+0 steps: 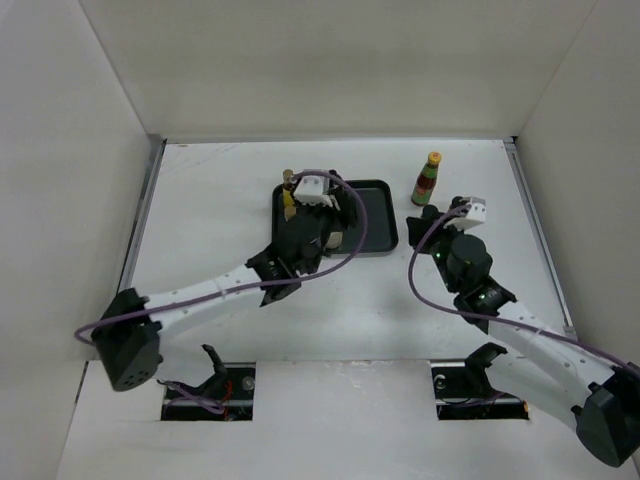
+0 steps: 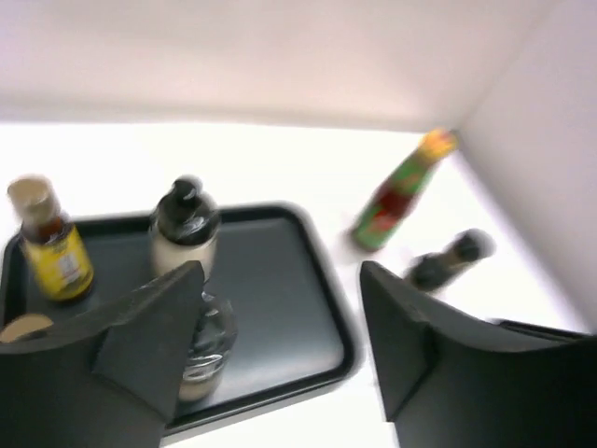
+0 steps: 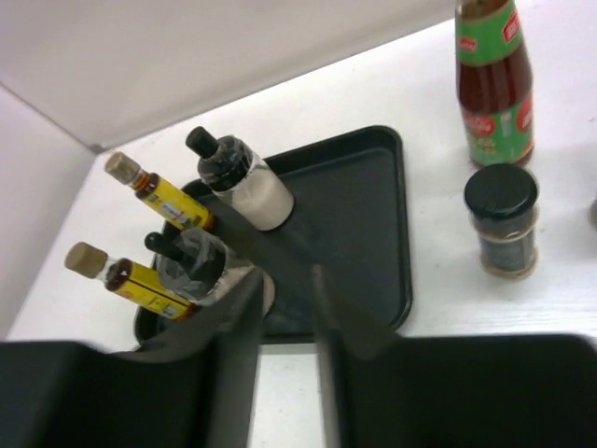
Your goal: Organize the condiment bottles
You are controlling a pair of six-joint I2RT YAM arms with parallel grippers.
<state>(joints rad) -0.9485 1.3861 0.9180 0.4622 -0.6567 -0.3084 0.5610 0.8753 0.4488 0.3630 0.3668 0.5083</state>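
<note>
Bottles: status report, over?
Left gripper open, empty, over tray. Right gripper state unclear. Four bottles in tray; red bottle, dark jar outside. Nothing visibly blocking.

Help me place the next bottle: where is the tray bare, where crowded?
The tray's right half is bare, from the pale bottles to its right rim. Its left end is crowded: two yellow bottles and the pale pair stand close, left gripper above. Right of the tray, a strip of table lies before the red bottle and dark jar.
</note>
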